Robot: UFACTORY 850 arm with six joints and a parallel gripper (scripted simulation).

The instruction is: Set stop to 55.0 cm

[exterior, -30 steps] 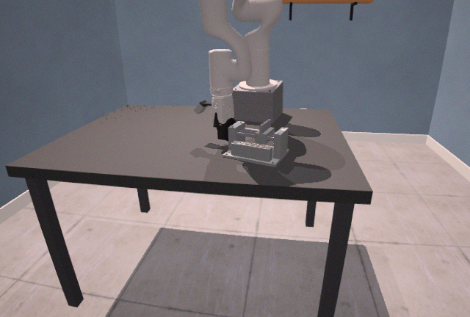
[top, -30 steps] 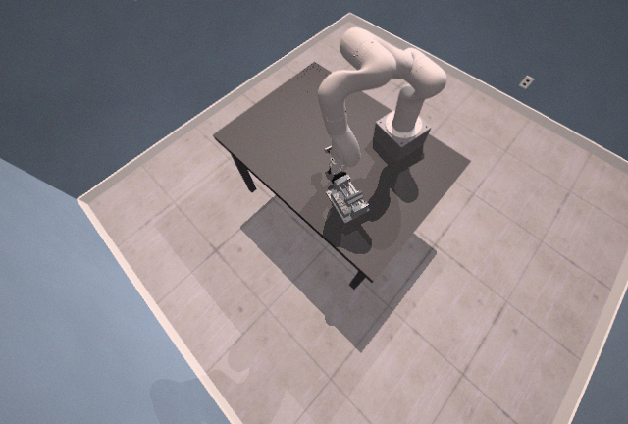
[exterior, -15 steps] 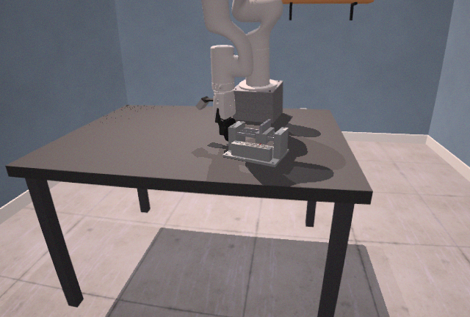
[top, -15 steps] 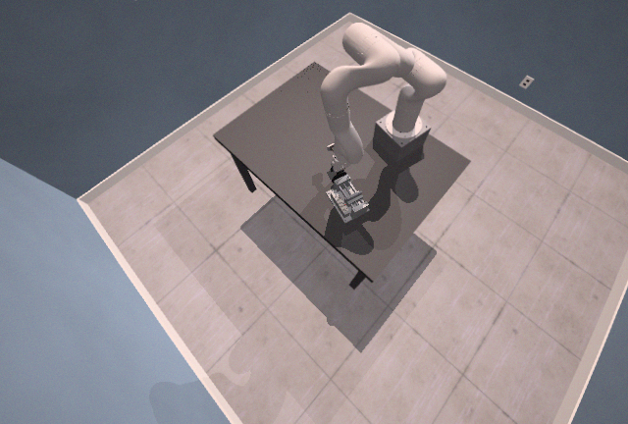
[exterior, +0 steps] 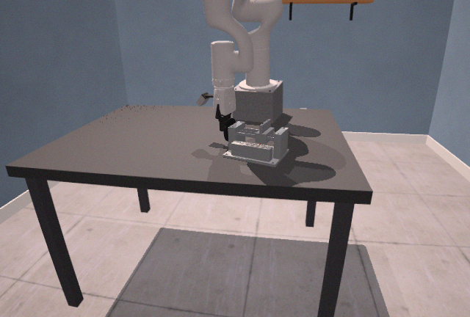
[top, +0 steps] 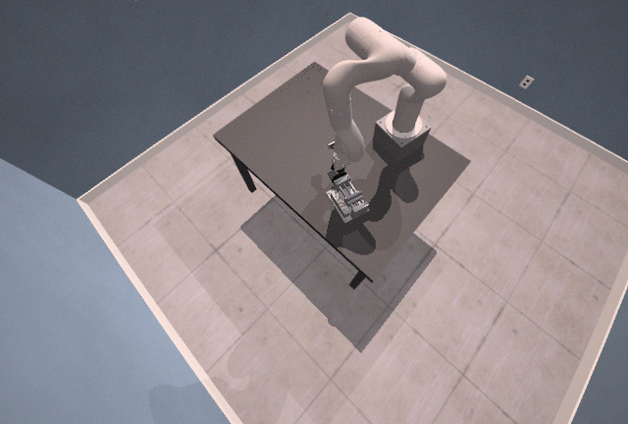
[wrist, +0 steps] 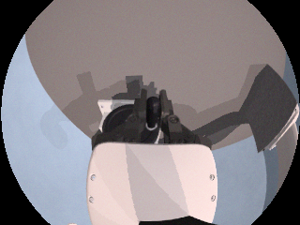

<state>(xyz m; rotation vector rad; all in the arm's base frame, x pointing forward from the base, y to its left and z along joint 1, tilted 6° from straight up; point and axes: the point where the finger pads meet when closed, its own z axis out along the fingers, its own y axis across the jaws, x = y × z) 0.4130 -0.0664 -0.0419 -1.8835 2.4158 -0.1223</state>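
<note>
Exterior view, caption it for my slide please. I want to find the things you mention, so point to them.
Pincer [top: 339, 172] [exterior: 226, 135] [wrist: 153, 97] at the handwheel [exterior: 230, 122] [wrist: 112, 123] of a grey stop fixture [top: 332, 199] [exterior: 251, 151] on a dark table [top: 284, 120] [exterior: 132, 154].

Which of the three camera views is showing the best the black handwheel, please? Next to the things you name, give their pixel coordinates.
The wrist view: the handwheel [top: 339, 176] [exterior: 230, 124] [wrist: 112, 123] is nearest there, its curved rim visible, though the gripper [top: 336, 170] [exterior: 226, 138] [wrist: 153, 97] covers part. The exterior view shows only a dark edge beside the gripper; the top view, a small dark shape.

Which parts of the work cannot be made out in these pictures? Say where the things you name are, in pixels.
- Scale marks on the grey fixture [top: 355, 210] [exterior: 251, 151]: too small in the exterior and top views.
- Stop's exact setting: unreadable for the same reason.
- Handwheel's [wrist: 111, 123] full rim: partly covered by the gripper [wrist: 153, 97] in the wrist view.
</note>
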